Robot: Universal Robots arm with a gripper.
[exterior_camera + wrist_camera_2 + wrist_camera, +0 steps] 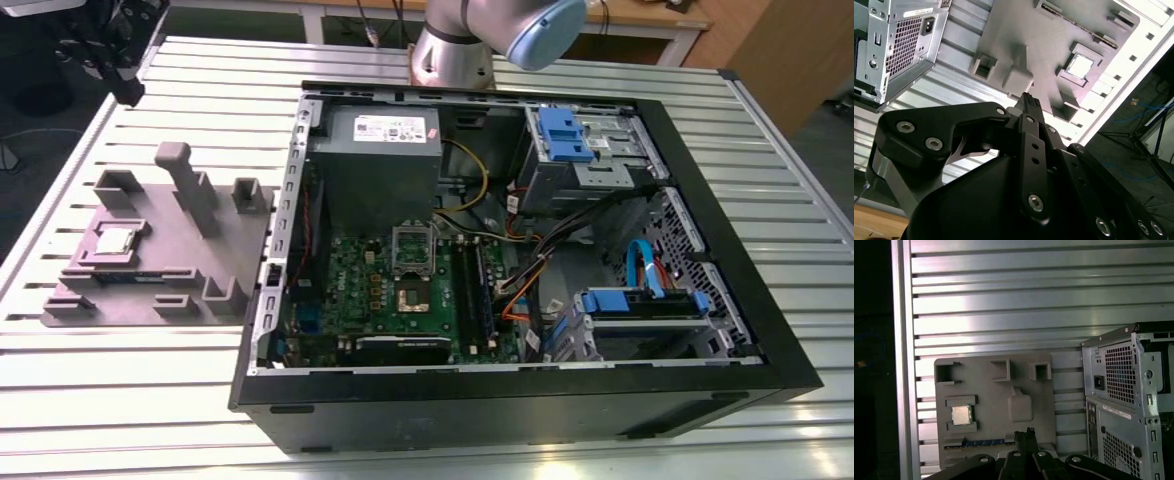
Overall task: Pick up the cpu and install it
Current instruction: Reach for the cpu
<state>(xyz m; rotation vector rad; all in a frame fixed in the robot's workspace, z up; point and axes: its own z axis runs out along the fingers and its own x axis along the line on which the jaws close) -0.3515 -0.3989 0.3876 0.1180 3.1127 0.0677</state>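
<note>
Cpu (pixel 118 240) lies flat in a square pocket on the tray (pixel 187 260), untouched, beside the case (pixel 534 400). In the first wrist view the gripper (pixel 1024 432) is held above the tray, well clear of the cpu (pixel 959 415), fingers pressed together, nothing held. For a clean pick, jaws are probably best centred over the pocket, the chip taken by opposite edges and kept level.

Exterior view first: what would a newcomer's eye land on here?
The open computer case on the slatted table dominates, its green motherboard exposed. On the exterior view's left, a grey holder tray carries the small silvery cpu. In the first wrist view, the black claw points toward that tray.
</note>
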